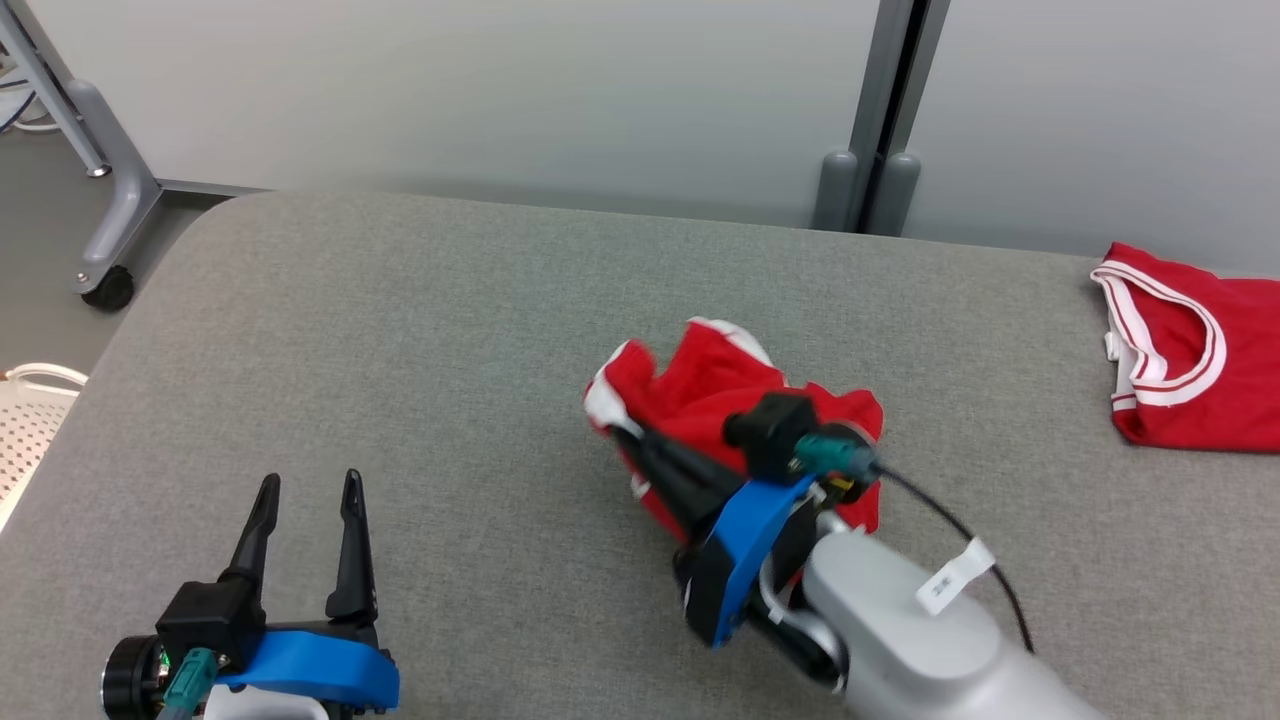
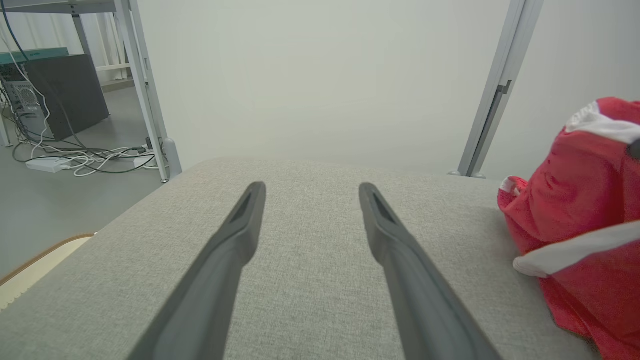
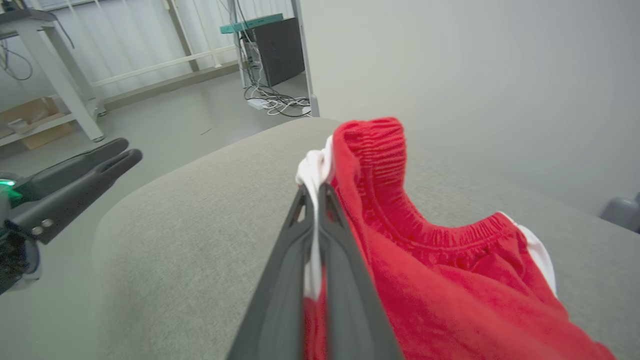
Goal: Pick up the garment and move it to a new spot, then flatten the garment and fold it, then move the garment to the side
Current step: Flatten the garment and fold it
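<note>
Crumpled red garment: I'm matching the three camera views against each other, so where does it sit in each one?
Head view: the crumpled red garment is at centre, pinched by the right gripper.
Left wrist view: the garment is at the right edge.
Right wrist view: the garment runs from centre to lower right, its white trim between the shut fingers.
Shared landmark: the grey padded table lies under it in all three.

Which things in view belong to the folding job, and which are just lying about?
Job: crumpled red garment, pinched in the shut right end effector; open left end effector; grey table.
Lying about: red jersey at the table's right edge; wheeled stand; floor cables.
</note>
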Robot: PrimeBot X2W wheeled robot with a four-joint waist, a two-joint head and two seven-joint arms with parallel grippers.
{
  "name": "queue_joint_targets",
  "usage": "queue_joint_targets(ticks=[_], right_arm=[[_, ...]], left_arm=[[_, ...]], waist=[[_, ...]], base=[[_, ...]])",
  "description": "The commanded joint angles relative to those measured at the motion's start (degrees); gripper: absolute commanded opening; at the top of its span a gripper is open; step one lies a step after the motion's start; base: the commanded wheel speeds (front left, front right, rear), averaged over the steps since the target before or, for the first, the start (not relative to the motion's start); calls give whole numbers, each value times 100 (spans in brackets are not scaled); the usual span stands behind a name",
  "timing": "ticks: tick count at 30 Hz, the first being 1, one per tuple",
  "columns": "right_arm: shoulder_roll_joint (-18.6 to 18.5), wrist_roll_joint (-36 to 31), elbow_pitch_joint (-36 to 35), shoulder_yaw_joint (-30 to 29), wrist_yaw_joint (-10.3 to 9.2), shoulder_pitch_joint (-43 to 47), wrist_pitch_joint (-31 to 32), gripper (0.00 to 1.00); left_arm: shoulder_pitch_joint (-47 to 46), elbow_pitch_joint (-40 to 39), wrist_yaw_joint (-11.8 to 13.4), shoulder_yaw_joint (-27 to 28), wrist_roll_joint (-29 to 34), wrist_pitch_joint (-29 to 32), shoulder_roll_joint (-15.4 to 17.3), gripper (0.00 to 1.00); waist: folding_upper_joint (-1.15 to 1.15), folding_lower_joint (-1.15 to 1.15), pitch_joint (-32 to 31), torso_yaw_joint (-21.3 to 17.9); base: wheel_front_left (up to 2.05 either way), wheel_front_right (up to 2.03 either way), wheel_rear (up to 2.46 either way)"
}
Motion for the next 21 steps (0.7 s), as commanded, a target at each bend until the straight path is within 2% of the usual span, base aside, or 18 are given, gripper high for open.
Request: queue_joint_targets(ticks=[1, 8, 9, 10, 13, 16, 18, 21], right_arm=[[52, 19, -105, 309, 1, 187, 20, 0], [131, 424, -423, 1767, 1, 644, 98, 0], [127, 453, -436, 1898, 1, 652, 43, 41], [127, 487, -450, 1998, 1, 673, -9, 100], [125, 566, -408, 2058, 1, 667, -164, 100], [125, 454, -295, 1798, 1, 535, -295, 100], [108, 356, -222, 1444, 1, 498, -337, 100], [-187, 122, -311, 638, 1, 501, -354, 100]], left_arm=[[40, -24, -17, 8, -4, -25, -11, 100], [58, 18, -59, 38, 7, -25, -76, 100], [54, 23, -64, 44, 10, -25, -85, 100], [45, 34, -63, 58, 11, -25, -86, 100], [29, 49, -63, 119, -7, -25, -97, 100], [78, 26, -48, 146, 26, -25, -112, 100], [123, 2, -30, 173, 41, -25, -121, 100], [168, -32, -37, 271, 28, -25, -106, 100]], waist=[[0, 0, -5, 42], [0, 0, 8, 163], [0, 0, 15, 169], [0, 0, 22, 167], [0, 0, 31, 94], [0, 0, 0, -19], [0, 0, -25, -95], [0, 0, -41, -222]], base=[[0, 0, 0], [0, 0, 0], [0, 0, 0], [0, 0, 0], [0, 0, 0], [0, 0, 0], [0, 0, 0], [0, 0, 0]])
